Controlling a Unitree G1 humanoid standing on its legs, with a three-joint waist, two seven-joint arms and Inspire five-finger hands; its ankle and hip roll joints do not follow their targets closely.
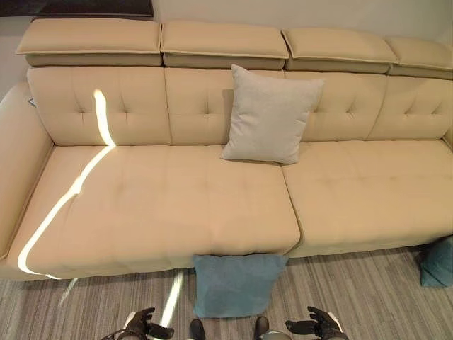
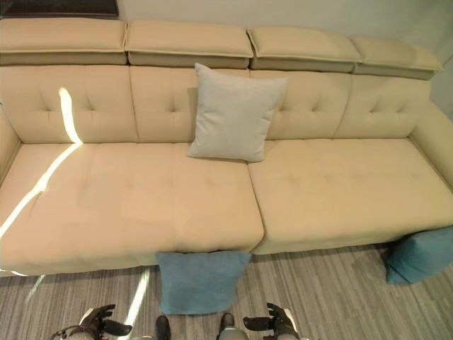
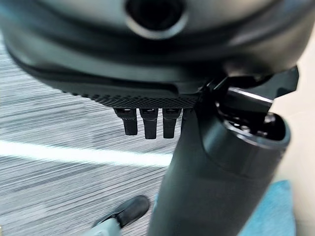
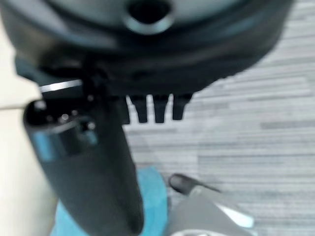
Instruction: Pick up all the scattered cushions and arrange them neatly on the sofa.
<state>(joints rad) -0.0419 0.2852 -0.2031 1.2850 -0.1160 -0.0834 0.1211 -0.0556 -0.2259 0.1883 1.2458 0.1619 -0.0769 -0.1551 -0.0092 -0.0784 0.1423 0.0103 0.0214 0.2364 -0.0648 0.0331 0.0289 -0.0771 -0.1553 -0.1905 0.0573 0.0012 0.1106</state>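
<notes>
A teal cushion [image 1: 237, 283] stands on the floor, leaning against the front of the beige sofa [image 1: 177, 198] at its middle. A second teal cushion [image 2: 421, 255] lies on the floor by the sofa's right end. Upright against the backrest near the middle of the seat rests a light grey cushion [image 1: 270, 113]. My left hand [image 1: 145, 324] and right hand [image 1: 318, 326] hang low on either side of the near teal cushion, apart from it. Both are open and hold nothing. The wrist views show straight fingers [image 3: 150, 123] and the right thumb [image 4: 98, 162] over the carpet.
Grey striped carpet [image 1: 368, 297] covers the floor in front of the sofa. A bright streak of sunlight [image 1: 71, 191] crosses the left seat and the carpet. The sofa's left armrest [image 1: 18, 156] bounds the seat on that side.
</notes>
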